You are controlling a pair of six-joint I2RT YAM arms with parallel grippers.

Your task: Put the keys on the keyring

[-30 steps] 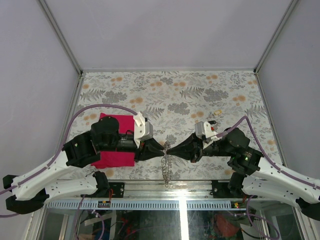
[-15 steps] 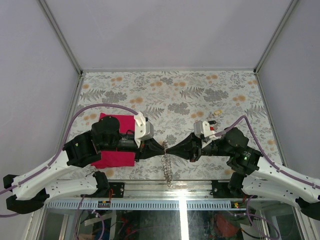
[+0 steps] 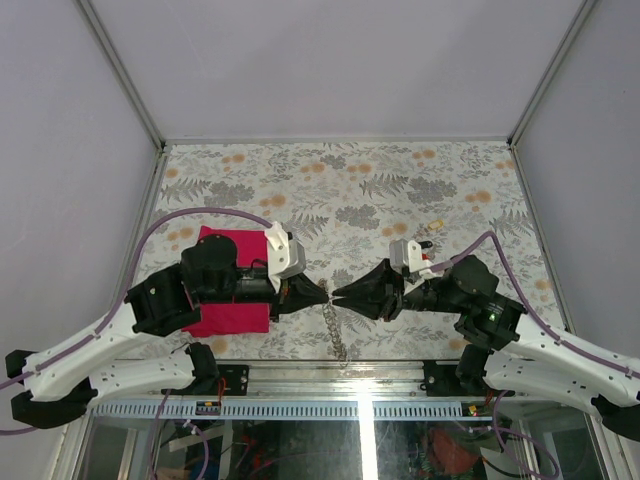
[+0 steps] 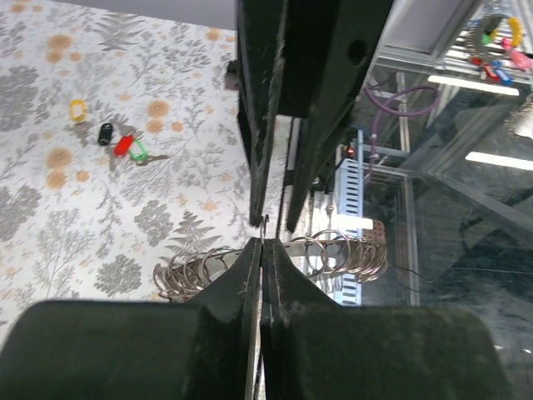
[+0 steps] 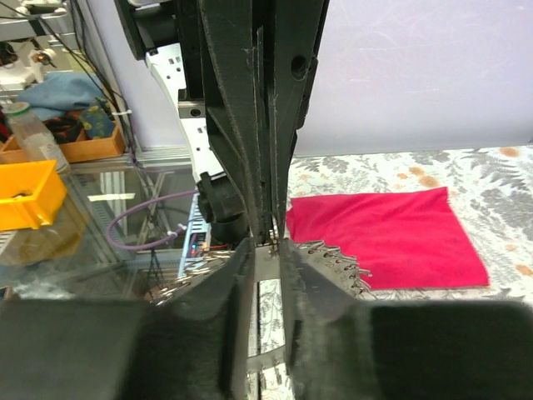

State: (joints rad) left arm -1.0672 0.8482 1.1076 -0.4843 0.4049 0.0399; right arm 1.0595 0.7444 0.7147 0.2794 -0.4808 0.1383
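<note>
The keyring (image 3: 334,330) is a thin silver chain of linked rings hanging in the air over the front of the table. My left gripper (image 3: 325,295) is shut on its top ring; in the left wrist view that ring pokes out of the closed tips (image 4: 262,243), with the rest of the keyring (image 4: 341,254) draped behind. My right gripper (image 3: 338,293) faces it tip to tip, its jaws (image 5: 266,246) a little apart around the same ring. The keys (image 4: 121,142) (image 3: 432,228), with yellow, black, red and green heads, lie loose on the floral table, behind the right wrist.
A magenta cloth (image 3: 238,318) lies flat under the left arm, seen also past the right fingers (image 5: 383,233). The table's front edge and metal rail (image 3: 350,375) run just below both grippers. Grey walls close in the other three sides.
The left gripper has closed on the chain's top ring. The right gripper, shut a second ago, has opened slightly.
</note>
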